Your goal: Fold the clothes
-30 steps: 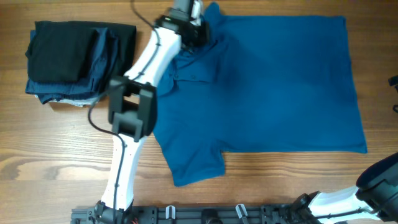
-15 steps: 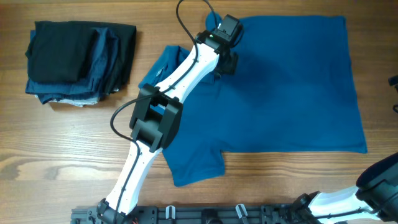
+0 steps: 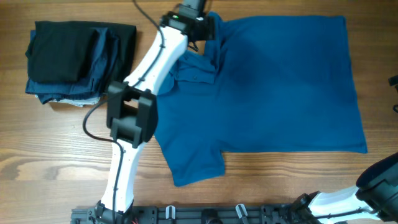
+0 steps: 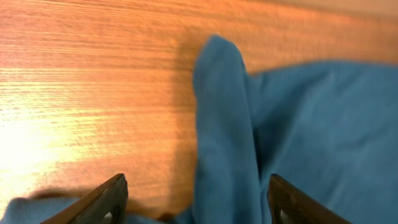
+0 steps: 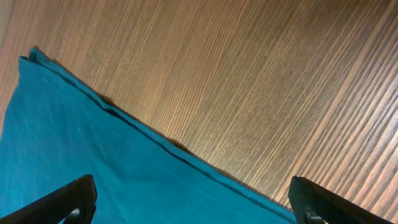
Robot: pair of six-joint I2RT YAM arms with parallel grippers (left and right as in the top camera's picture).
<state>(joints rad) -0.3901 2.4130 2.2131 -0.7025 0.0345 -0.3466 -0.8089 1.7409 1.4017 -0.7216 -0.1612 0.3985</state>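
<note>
Over the blue polo shirt [image 3: 286, 87], left gripper [image 4: 198, 186] spread wide (right gripper [image 5: 191, 186] too).

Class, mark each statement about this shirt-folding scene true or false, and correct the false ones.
1. The blue polo shirt lies spread on the wooden table. True.
2. The stack of dark folded garments lies on the shirt. False: it sits apart, beside the collar end.
3. The left gripper is clamped on fabric. False: its jaws stand open over a fold of the shirt.
4. The right gripper is open. True.
</note>
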